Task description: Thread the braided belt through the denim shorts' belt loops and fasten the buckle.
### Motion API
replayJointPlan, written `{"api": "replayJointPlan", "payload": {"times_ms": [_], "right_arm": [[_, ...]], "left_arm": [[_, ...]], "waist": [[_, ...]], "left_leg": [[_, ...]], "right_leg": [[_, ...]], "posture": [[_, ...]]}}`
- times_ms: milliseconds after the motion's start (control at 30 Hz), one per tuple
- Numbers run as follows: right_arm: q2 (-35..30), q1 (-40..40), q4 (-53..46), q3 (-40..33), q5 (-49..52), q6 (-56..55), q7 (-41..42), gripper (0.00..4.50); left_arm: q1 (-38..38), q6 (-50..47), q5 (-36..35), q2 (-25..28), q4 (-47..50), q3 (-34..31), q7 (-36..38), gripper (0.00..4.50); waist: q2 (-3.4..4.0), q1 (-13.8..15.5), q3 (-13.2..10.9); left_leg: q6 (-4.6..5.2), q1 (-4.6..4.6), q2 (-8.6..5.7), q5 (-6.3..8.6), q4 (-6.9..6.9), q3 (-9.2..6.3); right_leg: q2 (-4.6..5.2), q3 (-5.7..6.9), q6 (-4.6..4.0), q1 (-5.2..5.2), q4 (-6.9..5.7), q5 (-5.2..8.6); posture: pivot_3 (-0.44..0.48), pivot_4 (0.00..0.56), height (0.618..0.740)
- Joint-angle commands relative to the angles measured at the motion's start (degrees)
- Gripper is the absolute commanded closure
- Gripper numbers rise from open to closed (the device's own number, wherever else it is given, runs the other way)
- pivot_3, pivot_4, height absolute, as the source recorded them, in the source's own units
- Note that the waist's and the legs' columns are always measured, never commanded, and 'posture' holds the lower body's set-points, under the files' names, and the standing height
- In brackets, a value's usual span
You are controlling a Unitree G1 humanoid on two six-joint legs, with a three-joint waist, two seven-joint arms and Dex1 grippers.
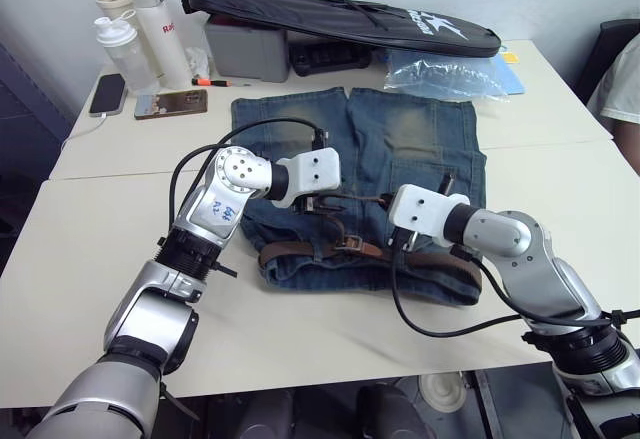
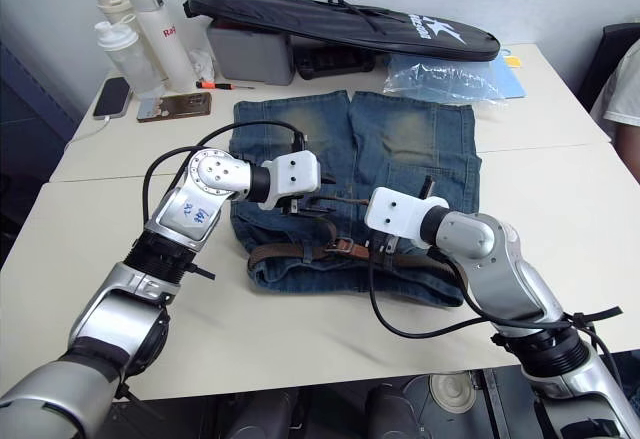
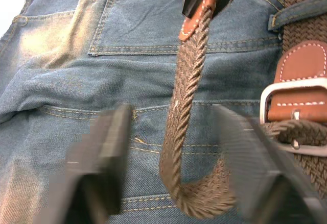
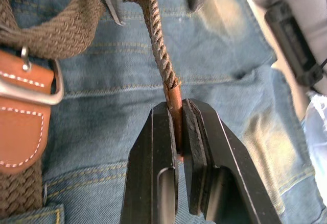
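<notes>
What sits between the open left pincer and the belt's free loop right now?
Nothing visible. The braided belt hangs in the gap between the left pincer fingers, over the denim shorts. The right pincer pinches its leather tip; the buckle lies beside it.

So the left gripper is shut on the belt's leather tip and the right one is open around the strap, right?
No, it is the other way round. The right wrist view shows the right gripper shut on the leather tip of the braided belt. The left wrist view shows the left gripper open around the strap.
</notes>
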State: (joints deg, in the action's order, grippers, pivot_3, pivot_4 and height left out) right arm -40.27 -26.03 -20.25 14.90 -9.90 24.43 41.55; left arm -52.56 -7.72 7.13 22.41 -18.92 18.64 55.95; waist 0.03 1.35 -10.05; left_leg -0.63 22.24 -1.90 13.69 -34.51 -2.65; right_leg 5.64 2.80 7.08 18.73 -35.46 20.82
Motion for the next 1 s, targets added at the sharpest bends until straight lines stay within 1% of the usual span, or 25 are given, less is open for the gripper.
{"api": "replayJointPlan", "payload": {"times_ms": [33,500,600,767,800,933,1000], "right_arm": [[0.1,-1.0,-3.6,-1.8,0.1,2.0,0.4,4.5],[0.8,0.2,-6.7,-1.7,0.6,5.7,0.2,4.5],[0.9,0.3,-6.9,-1.7,0.7,6.1,0.2,4.5],[0.9,0.4,-7.3,-1.8,0.8,6.5,0.2,4.5],[0.9,0.4,-7.4,-1.8,0.8,6.6,0.2,4.5],[1.9,0.8,-8.0,-2.9,2.3,7.7,0.0,4.5],[2.5,1.0,-8.7,-4.2,3.7,8.6,0.3,3.62]], "left_arm": [[-2.0,-0.7,0.1,-0.7,1.7,-0.4,-0.9,1.21],[-2.1,0.7,1.4,-1.9,0.7,1.1,-1.8,1.21],[-2.2,1.7,1.7,-2.1,0.0,1.4,-1.8,2.05],[-2.9,2.4,1.3,-2.7,-1.5,1.0,-1.7,4.25],[-3.0,2.3,1.1,-2.9,-1.6,0.8,-1.7,4.41],[-3.4,2.6,1.0,-2.8,-2.4,0.5,-1.7,4.41],[-3.6,2.8,1.0,-2.6,-2.9,0.3,-1.8,4.5]], "waist": [[0.0,0.0,0.0],[0.01,0.0,0.0],[0.01,0.0,0.0],[0.01,0.0,0.0],[0.01,0.0,0.0],[0.02,0.0,0.0],[0.03,0.0,0.0]], "left_leg": [[0.0,0.0,0.0,0.0,0.0,0.0],[0.0,0.0,0.0,0.0,-0.03,0.0],[0.0,0.0,0.0,0.0,-0.03,0.0],[0.0,0.0,0.0,0.0,-0.05,0.0],[0.0,0.01,0.0,0.0,-0.06,0.0],[0.01,0.01,-0.01,0.01,-0.07,0.0],[0.01,0.01,0.0,0.0,-0.07,0.0]], "right_leg": [[0.0,0.0,0.0,0.0,0.0,0.0],[0.0,-0.01,0.0,0.0,-0.02,0.0],[0.0,-0.01,0.0,0.0,-0.02,0.0],[0.0,-0.01,0.0,0.0,-0.03,0.0],[0.0,-0.01,0.0,0.0,-0.03,0.0],[0.0,-0.01,0.0,0.0,-0.04,0.0],[0.0,-0.01,0.0,0.0,-0.04,0.0]], "posture": [[0.0,0.15,0.74],[0.0,0.15,0.74],[0.0,0.15,0.74],[0.0,0.15,0.74],[0.0,0.15,0.74],[0.0,0.15,0.74],[0.0,0.15,0.74]]}}
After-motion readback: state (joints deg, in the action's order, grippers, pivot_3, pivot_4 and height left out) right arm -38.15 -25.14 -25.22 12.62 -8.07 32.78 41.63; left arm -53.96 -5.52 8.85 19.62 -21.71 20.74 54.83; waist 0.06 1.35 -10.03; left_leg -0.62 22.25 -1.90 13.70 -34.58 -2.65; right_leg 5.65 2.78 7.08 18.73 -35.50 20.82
